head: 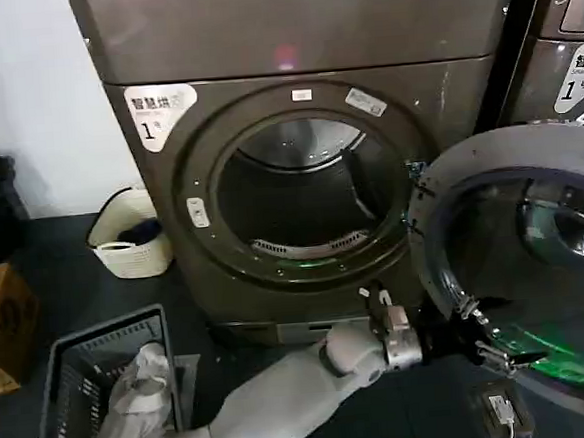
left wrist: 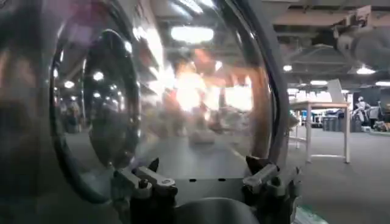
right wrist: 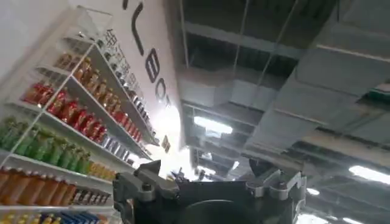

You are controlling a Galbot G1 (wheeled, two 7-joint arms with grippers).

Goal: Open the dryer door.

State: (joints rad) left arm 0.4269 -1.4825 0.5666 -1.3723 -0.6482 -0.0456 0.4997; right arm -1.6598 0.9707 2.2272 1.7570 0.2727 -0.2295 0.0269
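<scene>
Left gripper, fingers spread and holding nothing, sits against the swung-open dryer door beside the dryer; right gripper likewise open, points ceilingward

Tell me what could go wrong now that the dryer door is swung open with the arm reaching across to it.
The left gripper sits at the lower rim of the dryer door, fingers apart; a further push might scrape the glass. The door could drift back toward the dryer opening. Withdrawing, the arm might catch the grey basket on the floor.
</scene>
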